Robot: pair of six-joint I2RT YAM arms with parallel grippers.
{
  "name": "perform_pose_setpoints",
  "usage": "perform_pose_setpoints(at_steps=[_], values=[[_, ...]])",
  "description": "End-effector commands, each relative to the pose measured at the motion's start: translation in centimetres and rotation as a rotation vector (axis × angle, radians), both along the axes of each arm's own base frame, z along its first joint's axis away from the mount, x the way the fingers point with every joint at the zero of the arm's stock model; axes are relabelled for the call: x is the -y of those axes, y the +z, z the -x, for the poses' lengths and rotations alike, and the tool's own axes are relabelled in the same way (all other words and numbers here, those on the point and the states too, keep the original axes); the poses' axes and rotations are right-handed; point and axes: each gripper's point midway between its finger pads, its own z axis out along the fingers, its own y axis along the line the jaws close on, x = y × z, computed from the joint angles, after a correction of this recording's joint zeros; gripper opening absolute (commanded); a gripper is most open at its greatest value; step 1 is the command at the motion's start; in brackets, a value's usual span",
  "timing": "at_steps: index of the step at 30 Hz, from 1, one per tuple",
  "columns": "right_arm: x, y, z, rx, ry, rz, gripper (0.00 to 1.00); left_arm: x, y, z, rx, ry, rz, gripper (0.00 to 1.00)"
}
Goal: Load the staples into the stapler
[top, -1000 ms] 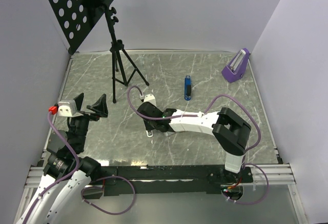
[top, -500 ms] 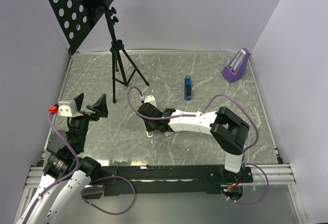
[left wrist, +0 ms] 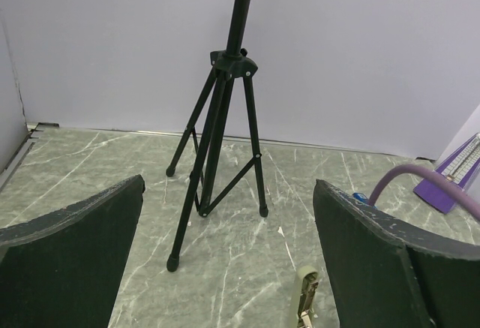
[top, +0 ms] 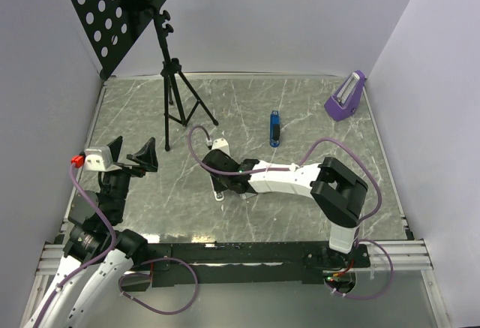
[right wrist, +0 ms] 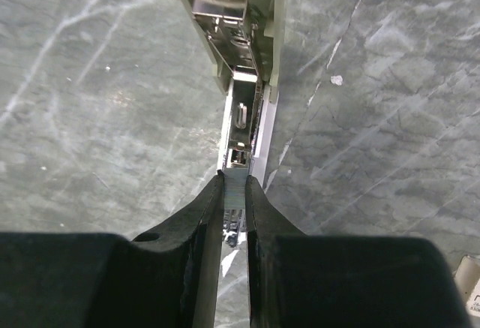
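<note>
In the right wrist view the pale green stapler (right wrist: 240,35) lies opened on the marble table, its metal channel (right wrist: 244,129) bared. My right gripper (right wrist: 235,180) hovers right at the near end of that channel, shut on a short grey strip of staples (right wrist: 235,191). From above, the right gripper (top: 222,175) covers the middle of the stapler (top: 218,145). My left gripper (top: 130,155) hangs open at the left with nothing in it. Its wrist view shows the left gripper (left wrist: 225,268) facing the tripod, with the stapler's end (left wrist: 306,294) near its right finger.
A black music stand on a tripod (top: 171,91) stands at the back left. A small blue object (top: 275,128) lies behind the right arm. A purple metronome (top: 346,97) sits at the back right. Walls close in the table on three sides.
</note>
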Motion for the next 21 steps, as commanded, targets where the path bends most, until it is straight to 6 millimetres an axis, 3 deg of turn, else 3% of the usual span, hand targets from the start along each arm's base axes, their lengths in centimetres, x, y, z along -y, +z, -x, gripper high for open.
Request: perform_pose_setpoints(at_steps=[1,21], values=[[-0.4,3.0,-0.9,0.058,-0.041,-0.098,0.09,-0.3,1.5,0.6,0.05,-0.002,0.041,0.99],[-0.4,1.5,-1.1,0.042,-0.074,-0.082,0.09,0.6,0.3,-0.6,-0.004,-0.02,0.018,0.99]])
